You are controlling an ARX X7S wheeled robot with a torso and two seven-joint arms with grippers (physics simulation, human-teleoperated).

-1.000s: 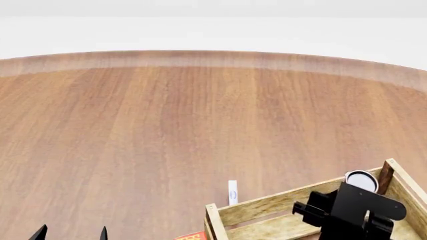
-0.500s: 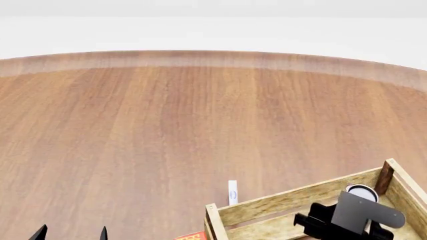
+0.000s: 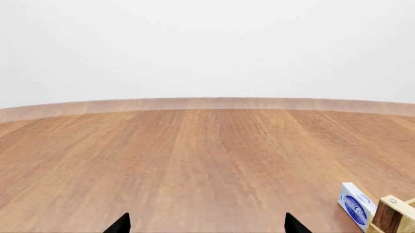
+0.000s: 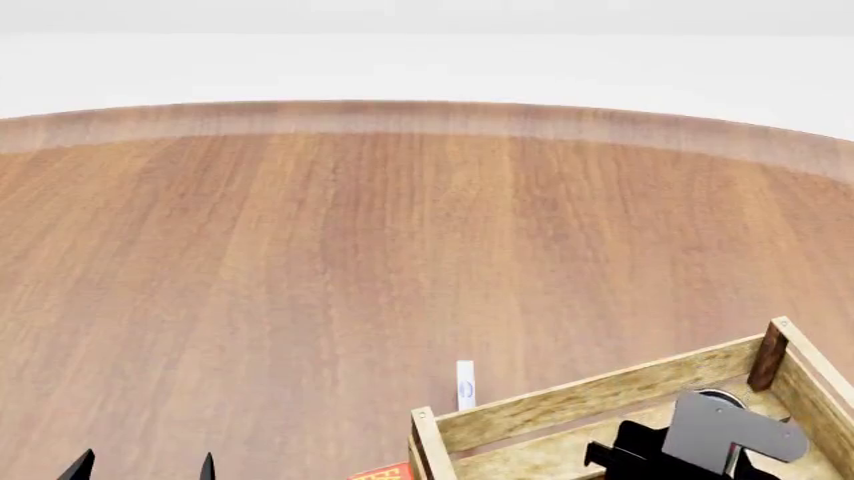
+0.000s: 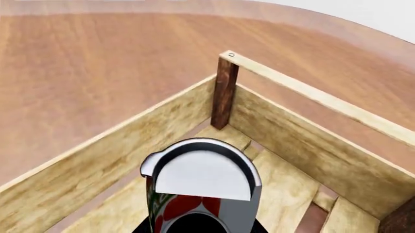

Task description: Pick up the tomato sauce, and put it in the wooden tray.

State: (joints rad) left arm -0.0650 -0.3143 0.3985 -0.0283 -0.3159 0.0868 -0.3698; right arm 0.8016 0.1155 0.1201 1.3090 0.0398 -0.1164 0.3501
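Now over one broad wooden tabletop (image 4: pixel 334 260), the right gripper (image 4: pixel 694 452) lowers the tomato sauce (image 5: pixel 198 187), jaws clamped on the single can, into the far corner of the one wooden tray (image 4: pixel 587 400); release likely comes next. Left gripper (image 3: pixel 206 225) hovers wide, empty. One blue-white box (image 3: pixel 356 208) stands beside the tray.

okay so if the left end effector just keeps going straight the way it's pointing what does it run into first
Probably nothing nearby. In the left wrist view the left end effector points out over bare wooden table, which runs clear to its far edge. The blue-and-white box and the wooden tray lie off to one side of that line, though depth is hard to judge.
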